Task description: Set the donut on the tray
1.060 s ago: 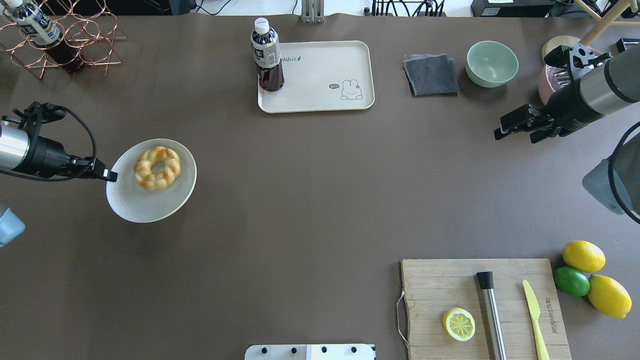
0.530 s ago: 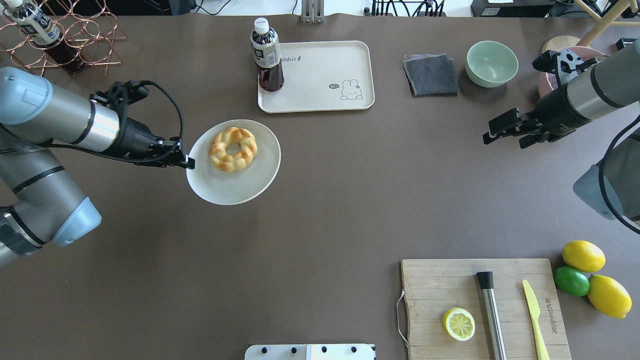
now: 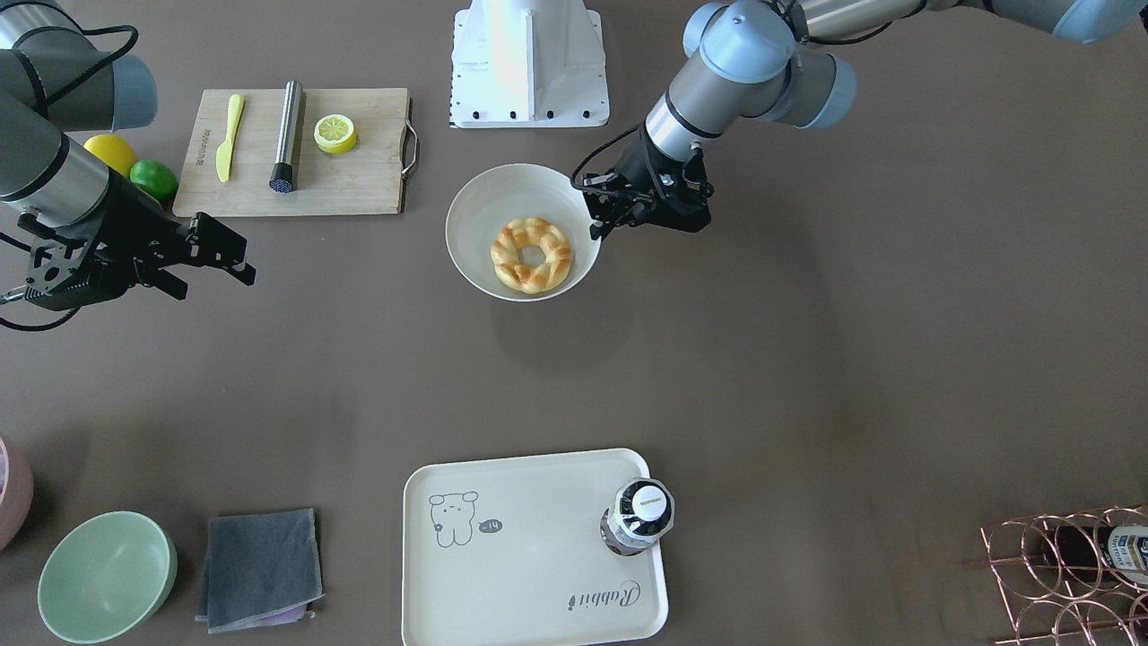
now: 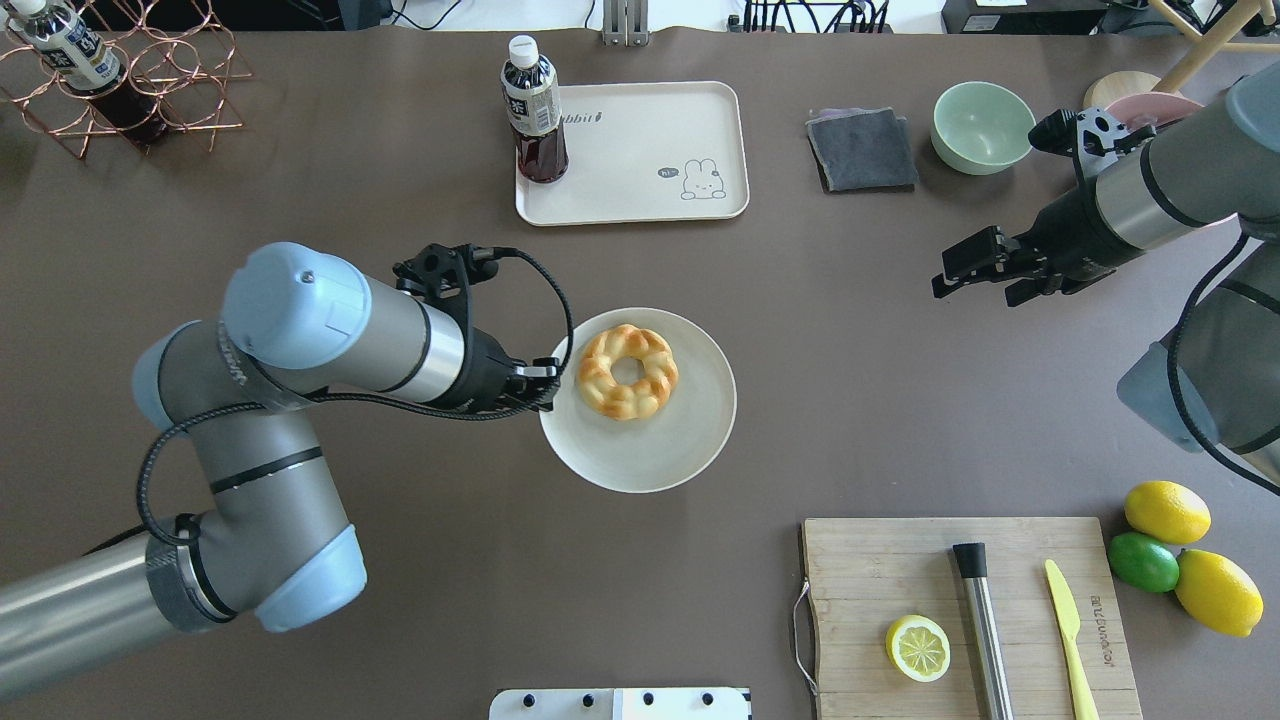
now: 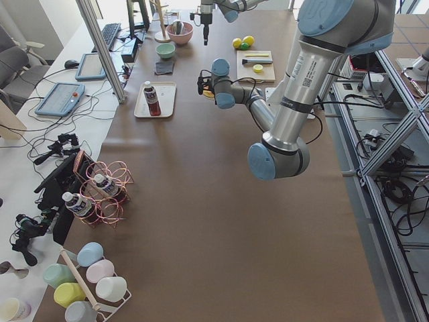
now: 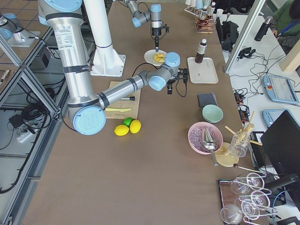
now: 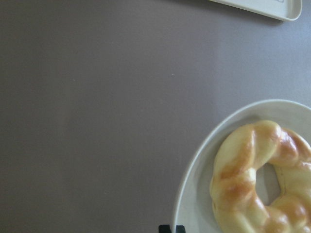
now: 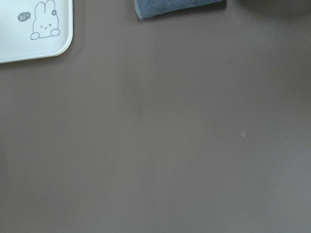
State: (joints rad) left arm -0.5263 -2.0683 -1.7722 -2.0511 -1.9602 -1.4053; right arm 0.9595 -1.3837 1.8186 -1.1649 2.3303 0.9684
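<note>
The donut (image 4: 628, 371), a golden-brown braided ring, lies on a round white plate (image 4: 640, 455) near the table's middle. My left gripper (image 4: 548, 385) is shut on the plate's left rim and holds it above the table. In the front view the donut (image 3: 532, 255) sits in the plate (image 3: 475, 215) with the left gripper (image 3: 595, 215) on its rim. The left wrist view shows the donut (image 7: 257, 179) and the plate rim (image 7: 192, 179). The cream tray (image 4: 650, 140) lies at the far middle. My right gripper (image 4: 962, 272) is open and empty at the right.
A dark bottle (image 4: 534, 110) stands on the tray's left end. A grey cloth (image 4: 862, 150) and a green bowl (image 4: 983, 127) lie right of the tray. A cutting board (image 4: 880, 580) with a lemon half (image 4: 918, 648) lies near right. A copper rack (image 4: 130, 80) stands far left.
My left arm has carried the plate with the donut from the table's left side to the middle. My right gripper has moved a little to the left.
</note>
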